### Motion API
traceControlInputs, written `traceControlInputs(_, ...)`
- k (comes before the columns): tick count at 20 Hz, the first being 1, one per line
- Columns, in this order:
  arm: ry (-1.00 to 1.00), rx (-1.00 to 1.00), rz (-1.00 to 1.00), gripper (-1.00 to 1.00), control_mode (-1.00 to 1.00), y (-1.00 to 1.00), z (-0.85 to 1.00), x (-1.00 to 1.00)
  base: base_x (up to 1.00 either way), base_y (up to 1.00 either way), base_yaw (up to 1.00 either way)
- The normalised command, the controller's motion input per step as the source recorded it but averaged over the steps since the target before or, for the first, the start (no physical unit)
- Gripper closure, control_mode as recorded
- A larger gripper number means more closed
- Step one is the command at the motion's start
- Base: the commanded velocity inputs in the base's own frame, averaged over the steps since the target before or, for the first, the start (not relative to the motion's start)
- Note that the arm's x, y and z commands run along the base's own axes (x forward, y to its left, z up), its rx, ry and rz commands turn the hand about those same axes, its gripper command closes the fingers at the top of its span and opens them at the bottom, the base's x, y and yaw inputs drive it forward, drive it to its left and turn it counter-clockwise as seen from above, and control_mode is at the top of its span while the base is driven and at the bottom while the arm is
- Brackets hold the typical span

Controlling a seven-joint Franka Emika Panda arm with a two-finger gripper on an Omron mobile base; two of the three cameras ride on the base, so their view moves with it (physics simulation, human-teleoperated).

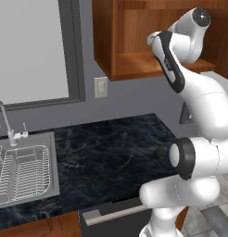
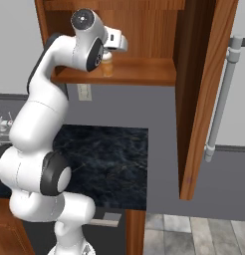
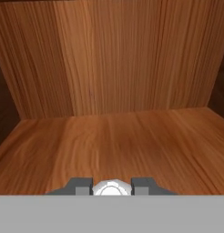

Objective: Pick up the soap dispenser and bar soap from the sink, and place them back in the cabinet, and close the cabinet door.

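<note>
The arm reaches up into the open cabinet (image 2: 139,74), which also shows as a wooden box (image 1: 134,60) in the left base view. My gripper (image 2: 109,53) is shut on the soap dispenser (image 2: 107,64), a small orange bottle held upright low over the cabinet's bottom board. Whether the bottle rests on the board I cannot tell. In the hand view its white pump top (image 3: 111,188) sits between the two fingertips (image 3: 80,186), with the cabinet's back wall (image 3: 114,59) ahead. The cabinet door (image 2: 199,99) stands open at the right, its silver bar handle (image 2: 221,99) facing outward. The sink (image 1: 50,155) lies far left. The bar soap is out of view.
A wire dish rack (image 1: 21,173) fills the sink, with the curved faucet (image 1: 2,115) behind it. A black stone counter (image 1: 111,152) runs below the cabinet. On the grey wall sits an outlet (image 1: 101,87). The open door juts toward the base at the right.
</note>
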Motion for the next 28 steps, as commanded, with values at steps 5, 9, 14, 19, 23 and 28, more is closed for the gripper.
traceControlInputs(5,0.0,0.0,0.0,1.0,-1.0,0.0,-0.07,0.15,0.0,0.0,0.0)
traceControlInputs(9,0.0,0.0,0.0,1.0,-1.0,0.0,-0.11,0.18,0.0,0.0,0.0)
traceControlInputs(14,0.0,0.0,0.0,1.0,-1.0,0.0,-0.02,0.14,0.0,0.0,0.0)
traceControlInputs(19,0.0,0.0,0.0,1.0,-1.0,0.0,0.0,0.16,0.0,0.0,0.0)
traceControlInputs(23,0.0,0.0,0.0,1.0,-1.0,0.0,-0.01,0.16,0.0,0.0,0.0)
traceControlInputs(28,0.0,0.0,0.0,1.0,-1.0,0.0,-0.02,0.12,0.0,0.0,0.0)
